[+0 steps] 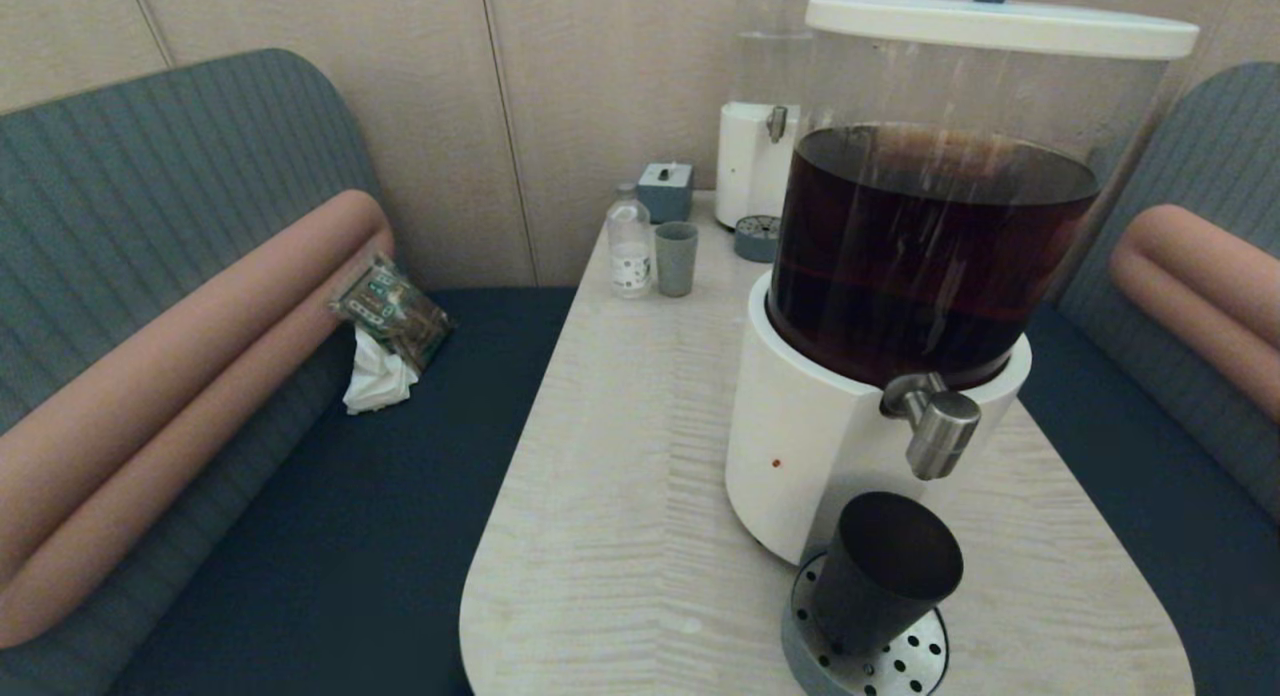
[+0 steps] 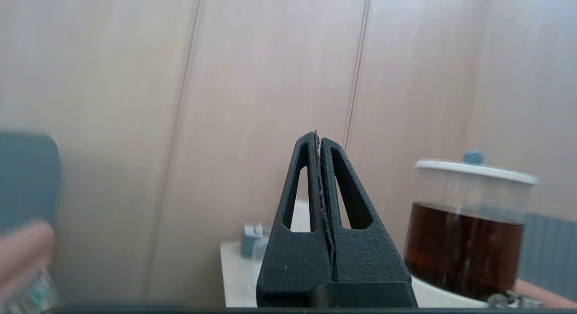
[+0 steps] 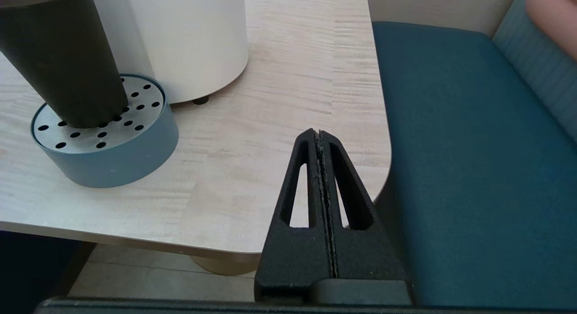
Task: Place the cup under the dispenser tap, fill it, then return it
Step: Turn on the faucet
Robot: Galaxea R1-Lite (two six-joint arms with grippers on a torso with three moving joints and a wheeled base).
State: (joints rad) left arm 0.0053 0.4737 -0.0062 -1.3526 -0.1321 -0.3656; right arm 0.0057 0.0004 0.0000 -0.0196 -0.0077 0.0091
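The black-brown cup [image 1: 885, 573] stands upright on the perforated round drip tray [image 1: 915, 661] directly below the steel dispenser tap [image 1: 938, 427] of the big dispenser [image 1: 925, 236] holding dark brown liquid. The right wrist view shows the cup [image 3: 63, 57] on that tray [image 3: 103, 156]. My right gripper [image 3: 319, 134] is shut and empty, off the table's near right corner, well clear of the cup. My left gripper [image 2: 316, 136] is shut and empty, raised off to the left and facing the wall. Neither gripper shows in the head view.
Far down the table [image 1: 620, 456] stand a small bottle [image 1: 629, 248], a paler grey-blue cup [image 1: 676, 258], a small grey box [image 1: 665, 191] and the clear-liquid dispenser [image 1: 765, 126]. A snack packet [image 1: 392, 311] lies on the left bench; blue bench seats flank the table.
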